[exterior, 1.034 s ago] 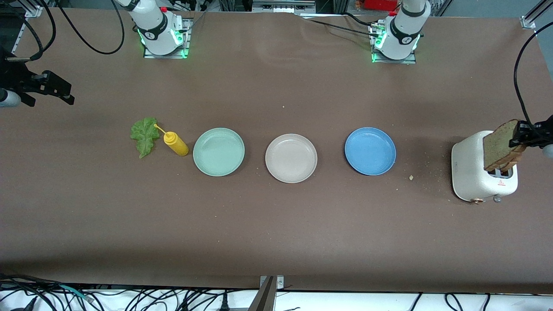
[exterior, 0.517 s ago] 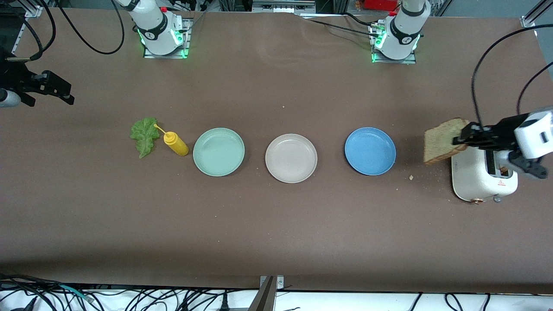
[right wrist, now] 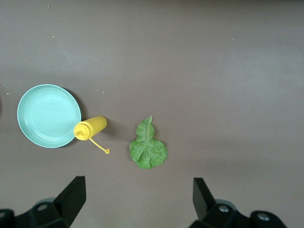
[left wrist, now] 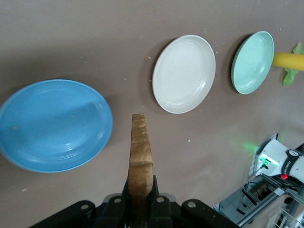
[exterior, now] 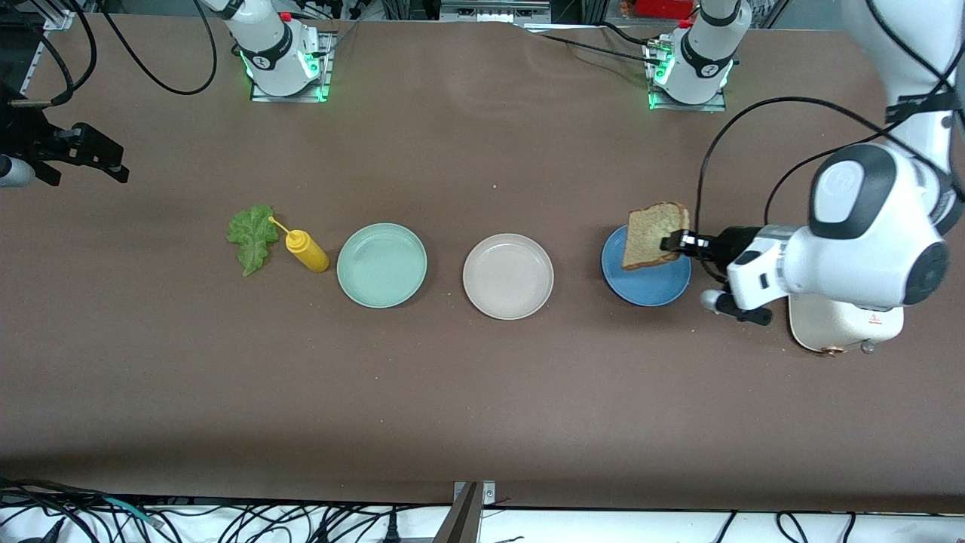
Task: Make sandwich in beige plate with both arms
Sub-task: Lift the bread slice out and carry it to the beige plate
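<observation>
Bread slice (exterior: 653, 234) was carried off the toaster (exterior: 844, 328), now over the blue plate (exterior: 645, 289), pinched edge-on by the left gripper (exterior: 669, 243). Light, soft and crumbly, probably; best gripped at the crust. Beige plate (exterior: 507, 276) was bare. Right gripper (right wrist: 137, 199) waited wide over the lettuce leaf (right wrist: 147, 147).

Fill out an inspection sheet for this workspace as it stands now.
Surface: brown table, crumbs near the toaster.
Job's things: bread slice in the air over the blue plate; beige plate empty; lettuce leaf beside the mustard bottle.
Clutter: mint green plate.
Grippers: left gripper shut on the bread slice; right gripper open, waiting at the right arm's end.
Cables: black cables along the table edge.
Surroundings: two other white robot arms at the far table edge.
</observation>
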You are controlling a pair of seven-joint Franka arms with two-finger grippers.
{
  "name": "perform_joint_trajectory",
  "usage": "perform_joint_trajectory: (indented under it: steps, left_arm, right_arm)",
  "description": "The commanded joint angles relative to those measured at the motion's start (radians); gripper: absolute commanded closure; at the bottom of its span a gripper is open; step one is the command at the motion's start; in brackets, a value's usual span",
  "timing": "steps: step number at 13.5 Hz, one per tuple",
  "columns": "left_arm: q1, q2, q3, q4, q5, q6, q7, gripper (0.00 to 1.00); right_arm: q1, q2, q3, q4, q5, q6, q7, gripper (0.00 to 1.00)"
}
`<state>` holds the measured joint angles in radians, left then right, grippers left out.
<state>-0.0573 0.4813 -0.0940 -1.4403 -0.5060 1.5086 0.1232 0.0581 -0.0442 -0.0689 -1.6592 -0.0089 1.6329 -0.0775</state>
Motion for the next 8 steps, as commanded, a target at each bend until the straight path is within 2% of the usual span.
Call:
perform_joint_trajectory:
  steps: [1,5,8]
  left_arm:
    - [-0.044,0.065,0.013,0.037,-0.159,-0.004,-0.016,1.0]
    - [-0.125,0.109,0.013,0.037,-0.255,0.168,-0.072,1.0]
    - [-0.133,0.141,0.014,0.035,-0.359,0.278,-0.073,1.0]
  right_arm:
    - [0.002,-0.003,-0.003,0.012,0.004,-0.016,0.002,0.0]
    - [0.002,-0.005,-0.003,0.012,0.003,-0.016,0.001,0.0]
    - [0.002,-0.003,-0.003,0.012,0.003,-0.016,0.001,0.0]
